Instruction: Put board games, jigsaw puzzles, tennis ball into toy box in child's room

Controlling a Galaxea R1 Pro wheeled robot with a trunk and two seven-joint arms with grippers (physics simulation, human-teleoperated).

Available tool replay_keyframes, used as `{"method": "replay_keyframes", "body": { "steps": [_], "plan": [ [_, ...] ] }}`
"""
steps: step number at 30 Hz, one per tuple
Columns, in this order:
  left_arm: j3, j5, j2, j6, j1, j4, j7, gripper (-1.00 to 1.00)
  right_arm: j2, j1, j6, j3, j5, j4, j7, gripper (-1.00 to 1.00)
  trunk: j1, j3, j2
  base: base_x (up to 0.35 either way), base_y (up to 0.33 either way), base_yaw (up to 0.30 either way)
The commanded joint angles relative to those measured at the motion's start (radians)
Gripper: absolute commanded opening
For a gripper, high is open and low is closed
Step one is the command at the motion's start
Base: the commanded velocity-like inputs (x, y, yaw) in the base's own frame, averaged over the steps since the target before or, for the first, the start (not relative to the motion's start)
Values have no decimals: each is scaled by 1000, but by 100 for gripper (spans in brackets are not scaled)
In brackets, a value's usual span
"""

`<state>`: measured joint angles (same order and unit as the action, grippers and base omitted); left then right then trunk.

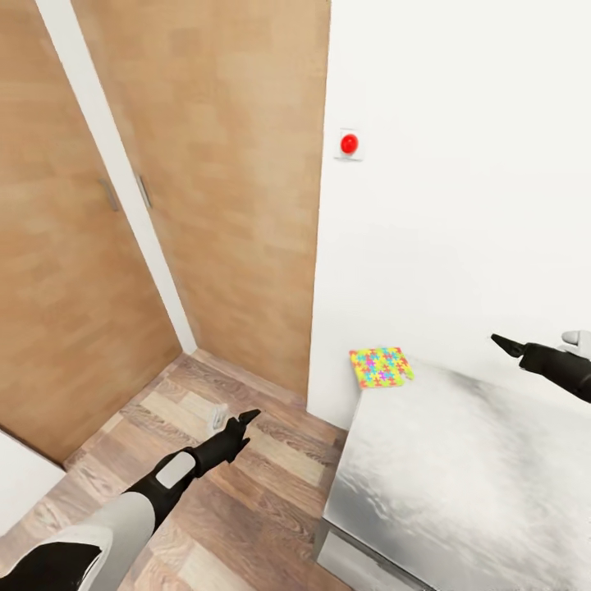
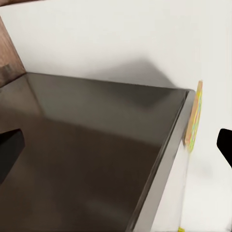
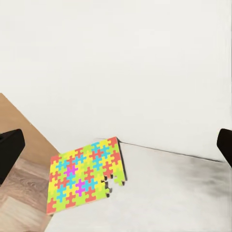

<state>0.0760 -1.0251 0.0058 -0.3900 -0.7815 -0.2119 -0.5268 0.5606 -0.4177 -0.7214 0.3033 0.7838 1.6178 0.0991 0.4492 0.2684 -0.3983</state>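
Head view puts your left gripper [image 1: 246,417] low over the wooden floor [image 1: 246,476], off the near corner of the table [image 1: 460,476], with its two dark fingertips apart, so they look open there. Your left wrist view agrees: two dark finger shapes sit at opposite edges with a wide gap, so it is open. Nothing is held in it.

Your right gripper [image 1: 502,343] hangs above the far side of the pale tabletop, near the white wall [image 1: 460,205]. In your right wrist view the fingers [image 3: 9,154] stand wide apart and empty.

One jigsaw puzzle [image 1: 380,366] lies flat at the table's far corner, against the wall, well ahead of your right gripper and between its fingers in the right wrist view [image 3: 87,175]. It juts past the table edge, and a few pieces are missing at one corner. From the left gripper it lies ahead, beyond the table's dark side [image 2: 87,159].

A red button [image 1: 349,144] sits on the wall above the puzzle.
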Motion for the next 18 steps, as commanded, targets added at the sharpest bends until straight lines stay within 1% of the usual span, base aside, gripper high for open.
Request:
{"method": "replay_keyframes", "body": {
  "steps": [1,6,10,14,18],
  "plan": [
    [8,-10,1,-1,1,0,-2,100,0,-1,-7,4,-3,1,8,100,1,1,-2,104,260,-277],
    [9,-10,-1,15,5,0,-2,100,0,0,-7,10,-3,1,17,100,1,-4,-2,65,143,-276],
    [15,-5,0,19,3,0,-2,100,-1,-1,-6,12,-3,1,18,100,1,-7,-2,12,27,-276],
    [17,-5,10,20,5,0,-15,100,-1,-1,-6,12,-3,1,18,100,1,-11,-2,4,10,-276],
    [21,-5,6,22,6,-1,-24,100,-2,-1,-6,13,-3,1,18,100,1,-15,-2,2,3,-274]
  ]
}}
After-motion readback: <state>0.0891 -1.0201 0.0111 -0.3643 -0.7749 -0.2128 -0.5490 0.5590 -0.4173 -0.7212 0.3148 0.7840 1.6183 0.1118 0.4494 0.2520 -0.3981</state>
